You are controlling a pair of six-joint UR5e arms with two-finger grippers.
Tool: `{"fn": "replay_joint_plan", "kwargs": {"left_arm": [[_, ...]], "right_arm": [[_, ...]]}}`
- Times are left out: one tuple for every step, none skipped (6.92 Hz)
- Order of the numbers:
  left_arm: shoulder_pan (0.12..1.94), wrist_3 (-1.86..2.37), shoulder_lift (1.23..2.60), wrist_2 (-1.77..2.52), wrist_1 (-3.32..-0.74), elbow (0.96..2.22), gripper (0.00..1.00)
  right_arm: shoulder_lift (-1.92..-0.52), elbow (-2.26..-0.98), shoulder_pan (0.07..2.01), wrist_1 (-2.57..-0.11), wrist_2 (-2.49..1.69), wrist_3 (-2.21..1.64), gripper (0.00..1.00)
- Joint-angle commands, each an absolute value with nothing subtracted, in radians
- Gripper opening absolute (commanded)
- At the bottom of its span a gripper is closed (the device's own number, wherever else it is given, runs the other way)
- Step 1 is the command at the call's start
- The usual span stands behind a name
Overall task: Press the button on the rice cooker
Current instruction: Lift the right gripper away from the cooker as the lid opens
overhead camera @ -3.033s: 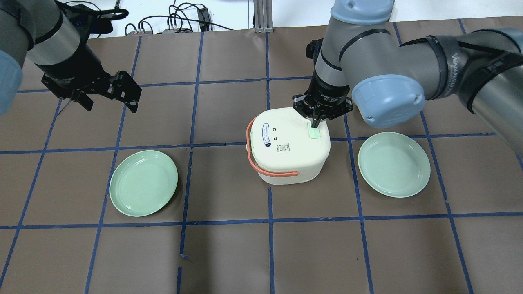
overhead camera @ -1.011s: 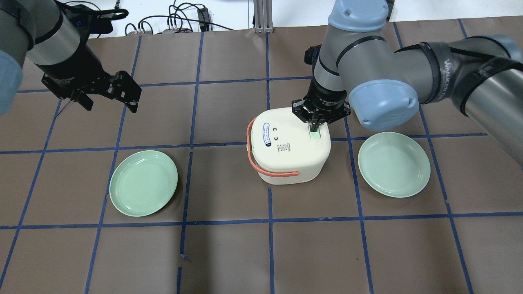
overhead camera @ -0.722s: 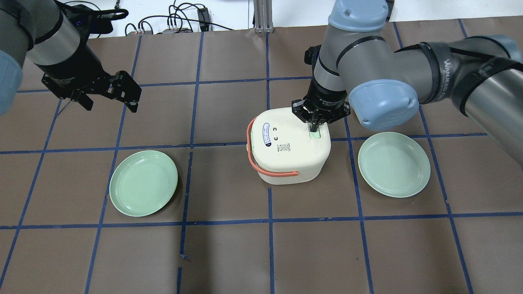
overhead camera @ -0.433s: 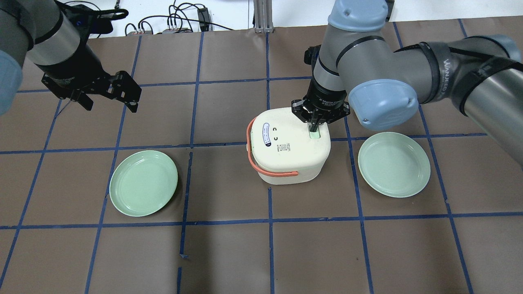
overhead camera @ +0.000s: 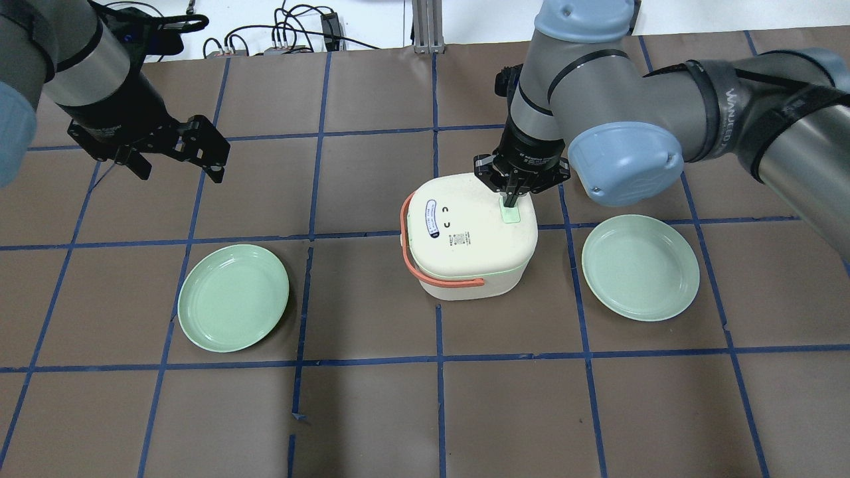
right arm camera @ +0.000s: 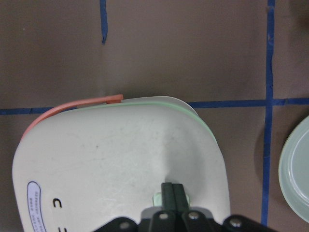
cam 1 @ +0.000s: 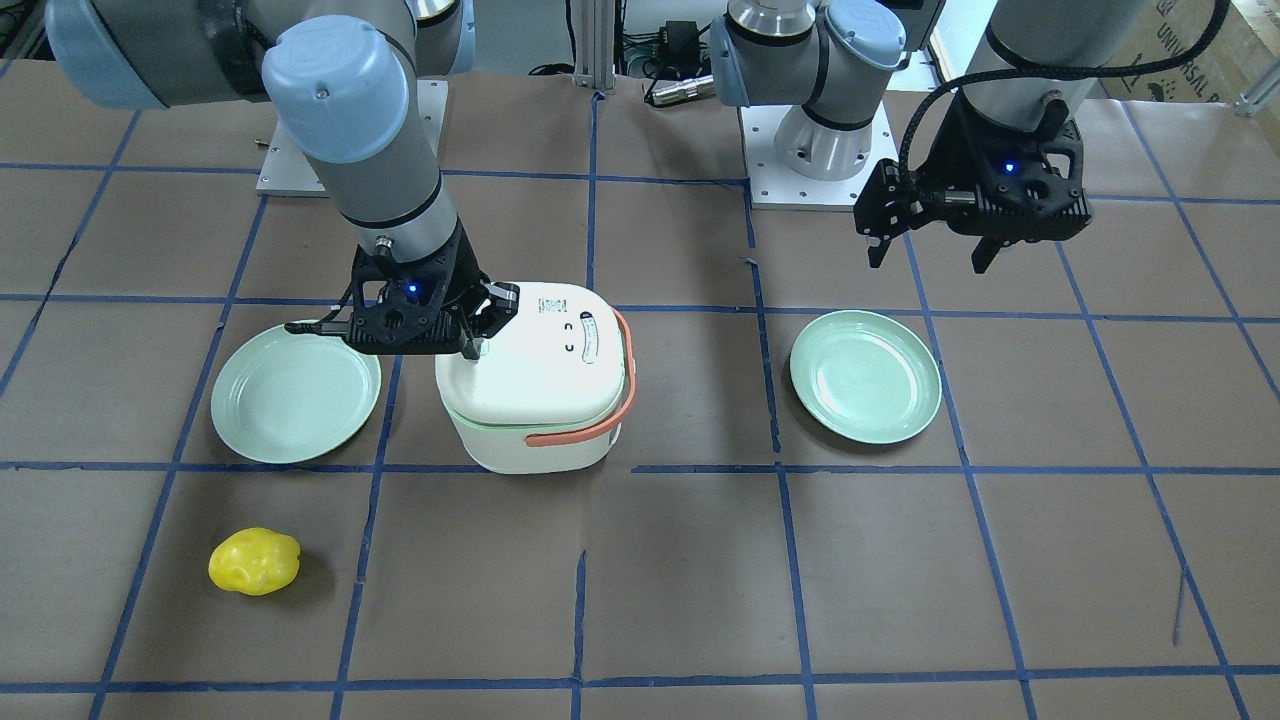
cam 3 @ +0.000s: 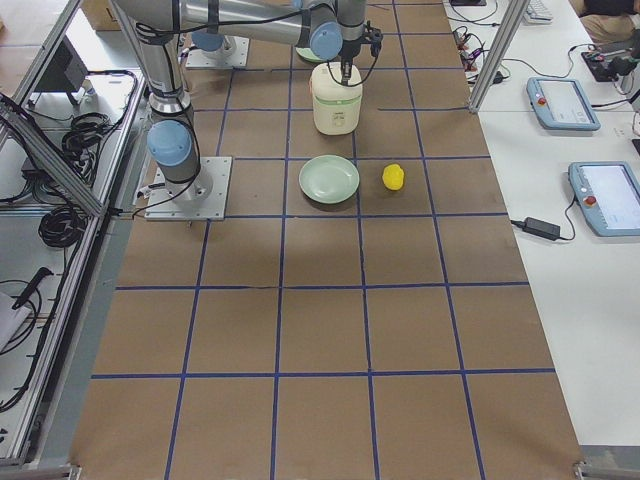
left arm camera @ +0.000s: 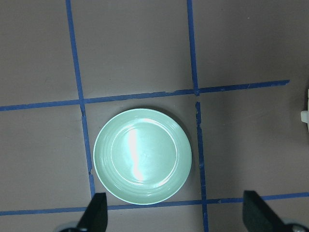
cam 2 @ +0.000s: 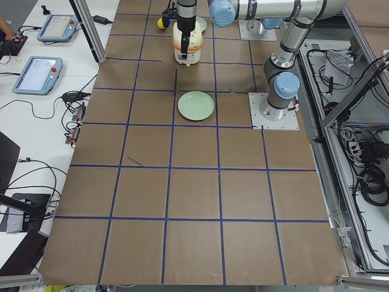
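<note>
The cream rice cooker (overhead camera: 465, 252) with an orange handle (overhead camera: 406, 249) stands mid-table; it also shows in the front view (cam 1: 540, 385) and the right wrist view (right arm camera: 120, 154). Its pale green button (overhead camera: 510, 216) sits on the lid's right side. My right gripper (overhead camera: 510, 201) is shut, and its fingertips (right arm camera: 172, 193) point down at the button's far end (right arm camera: 158, 198). A thin green seam (overhead camera: 495, 273) shows under the lid's edge. My left gripper (overhead camera: 179, 171) is open and empty, held above the table far to the left.
One green plate (overhead camera: 233, 297) lies left of the cooker, below my left wrist camera (left arm camera: 142, 155). A second plate (overhead camera: 640, 267) lies right of the cooker. A yellow lumpy object (cam 1: 254, 561) lies near the operators' edge beyond that plate.
My right gripper's tips have lifted slightly off the button, which shows more fully. A green seam now shows along the lid's edge. The left arm has not moved.
</note>
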State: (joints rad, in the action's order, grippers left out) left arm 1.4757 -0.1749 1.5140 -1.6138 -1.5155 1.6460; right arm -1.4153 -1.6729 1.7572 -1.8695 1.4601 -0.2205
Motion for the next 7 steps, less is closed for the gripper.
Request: {"fn": "replay_joint_plan", "kwargs": {"left_arm": [[1.476, -0.175, 1.514, -1.614, -1.516, 1.646, 1.00], [1.476, -0.175, 1.514, -1.614, -1.516, 1.646, 1.00], [1.476, -0.175, 1.514, -1.614, -1.516, 1.646, 1.00], [1.476, -0.175, 1.514, -1.614, -1.516, 1.646, 1.00], [1.476, -0.175, 1.514, -1.614, -1.516, 1.646, 1.00], [1.476, -0.175, 1.514, -1.614, -1.516, 1.646, 1.00], [1.476, -0.175, 1.514, -1.614, -1.516, 1.646, 1.00]], "right_arm": [[-1.416, -1.582, 1.744, -1.804, 1.459, -0.221, 0.24], [-1.414, -1.547, 1.735, -1.755, 1.465, -0.221, 0.33], [-1.417, -1.536, 1.732, -1.718, 1.477, -0.219, 0.47], [-1.433, -1.520, 1.718, -1.717, 1.514, -0.194, 0.49], [-1.451, -1.511, 1.697, -1.677, 1.525, -0.117, 0.53], [-1.477, -1.511, 1.650, -1.646, 1.525, -0.079, 0.56], [-1.517, -1.511, 1.616, -1.591, 1.526, -0.051, 0.59]]}}
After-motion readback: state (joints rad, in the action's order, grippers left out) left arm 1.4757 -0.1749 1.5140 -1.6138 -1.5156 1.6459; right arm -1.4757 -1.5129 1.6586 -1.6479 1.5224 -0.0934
